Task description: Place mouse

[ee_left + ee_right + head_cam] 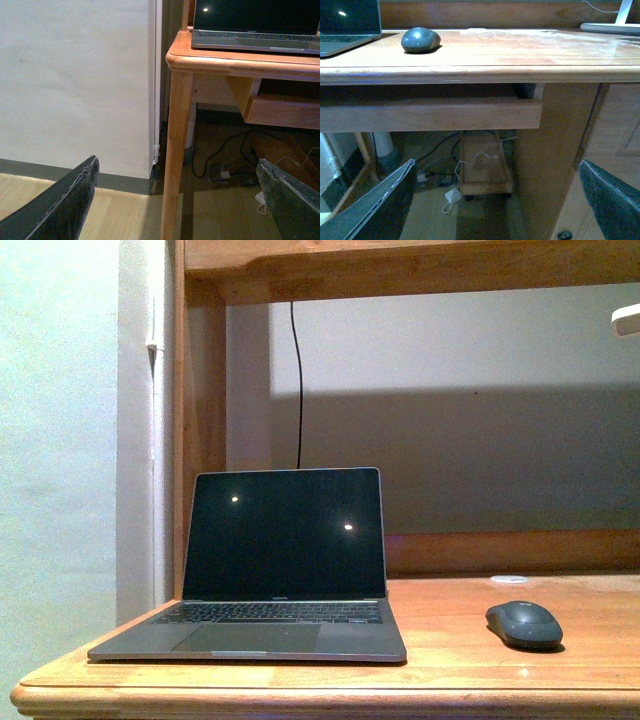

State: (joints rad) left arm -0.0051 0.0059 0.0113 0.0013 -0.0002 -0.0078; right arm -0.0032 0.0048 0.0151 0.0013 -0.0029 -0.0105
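Observation:
The dark grey domed mouse (524, 624) rests on the wooden desk (450, 665), to the right of the open laptop (270, 570). It also shows in the right wrist view (420, 40) on the desk top. Neither arm shows in the front view. My left gripper (182, 200) is open and empty, low beside the desk's front left leg (176, 150). My right gripper (497, 200) is open and empty, below the desk's front edge, well under and nearer than the mouse.
A small flat white disc (510, 580) lies behind the mouse. A drawer front (430, 114) hangs under the desk. Cables and a low wooden stand (485, 167) sit on the floor beneath. A white lamp base (610, 27) stands at the desk's right.

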